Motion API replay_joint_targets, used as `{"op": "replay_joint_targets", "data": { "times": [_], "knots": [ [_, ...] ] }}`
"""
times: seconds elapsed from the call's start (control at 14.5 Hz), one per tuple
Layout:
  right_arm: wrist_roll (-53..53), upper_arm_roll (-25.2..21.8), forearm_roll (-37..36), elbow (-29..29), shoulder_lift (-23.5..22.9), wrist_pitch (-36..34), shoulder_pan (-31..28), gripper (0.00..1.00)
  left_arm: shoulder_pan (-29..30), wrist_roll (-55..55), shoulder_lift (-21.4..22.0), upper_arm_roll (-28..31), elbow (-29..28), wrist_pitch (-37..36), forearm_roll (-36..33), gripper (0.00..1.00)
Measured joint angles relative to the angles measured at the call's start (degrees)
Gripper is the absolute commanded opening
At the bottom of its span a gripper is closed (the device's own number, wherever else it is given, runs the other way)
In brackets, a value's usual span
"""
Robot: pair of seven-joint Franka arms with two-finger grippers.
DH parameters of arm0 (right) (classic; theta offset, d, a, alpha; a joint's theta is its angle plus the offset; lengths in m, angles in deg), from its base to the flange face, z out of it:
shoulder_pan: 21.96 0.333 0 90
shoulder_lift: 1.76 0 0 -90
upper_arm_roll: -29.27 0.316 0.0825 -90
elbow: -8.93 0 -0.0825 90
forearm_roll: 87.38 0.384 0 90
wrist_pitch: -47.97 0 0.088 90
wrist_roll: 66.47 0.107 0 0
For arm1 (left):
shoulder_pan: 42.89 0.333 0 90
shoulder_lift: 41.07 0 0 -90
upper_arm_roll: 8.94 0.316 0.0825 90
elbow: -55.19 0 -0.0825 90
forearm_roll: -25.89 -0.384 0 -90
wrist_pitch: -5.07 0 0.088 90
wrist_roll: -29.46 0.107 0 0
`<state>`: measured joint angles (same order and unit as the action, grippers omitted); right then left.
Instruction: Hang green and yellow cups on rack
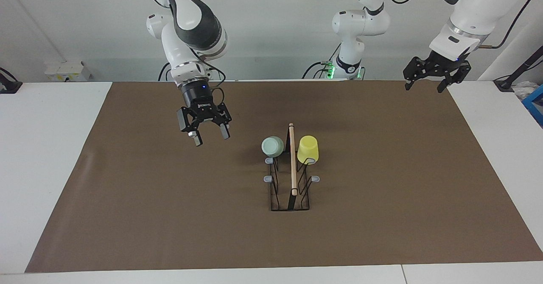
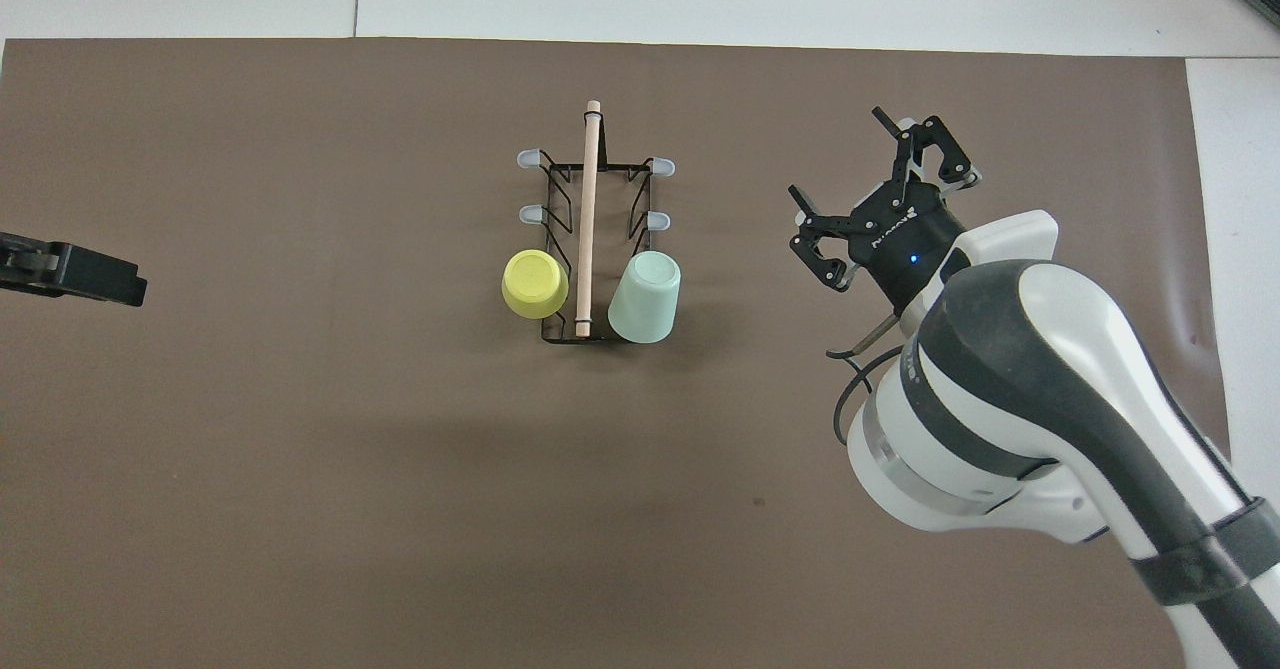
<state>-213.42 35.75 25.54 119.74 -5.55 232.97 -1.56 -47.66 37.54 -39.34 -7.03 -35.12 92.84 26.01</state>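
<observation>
Inventory, from my right arm's end across to my left's.

1. My right gripper (image 1: 206, 133): jaws released, empty, over bare mat (image 1: 148, 199), well apart from the rack (image 1: 290, 190).
2. Green cup (image 1: 272, 146): inverted on a prong nearest me, so it drains and stays.
3. Yellow cup (image 1: 307, 149): same, across the rod (image 1: 292, 161).
4. My left gripper (image 1: 438, 75): released, empty, waiting over the mat's corner.

Four prongs bare; nothing obstructs. Task looks done.
</observation>
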Motion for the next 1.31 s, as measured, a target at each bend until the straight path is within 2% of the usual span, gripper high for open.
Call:
{"op": "replay_joint_targets", "data": {
  "times": [0.28, 0.69, 0.97, 1.31],
  "knots": [
    [2.38, 0.26, -2.64, -0.01, -0.01, -0.1, 0.34, 1.0, 0.0, 0.0, 0.0, 0.0, 0.0, 0.0, 0.0, 1.0],
    [31.98, 2.36, -20.11, -0.05, -0.42, -0.77, 0.87, 1.0, 0.0, 0.0, 0.03, 0.0, 0.0, 0.0, 0.0, 1.0],
    [40.24, 2.31, -23.06, -0.09, -0.73, -5.36, 0.46, 1.0, 0.0, 0.0, 0.03, 0.0, 0.0, 0.0, 0.0, 1.0],
    [42.27, 2.14, -23.23, -3.13, -0.7, -14.47, -1.14, 1.0, 0.0, 0.0, 0.04, 0.0, 0.0, 0.0, 0.0, 1.0]
  ]
}}
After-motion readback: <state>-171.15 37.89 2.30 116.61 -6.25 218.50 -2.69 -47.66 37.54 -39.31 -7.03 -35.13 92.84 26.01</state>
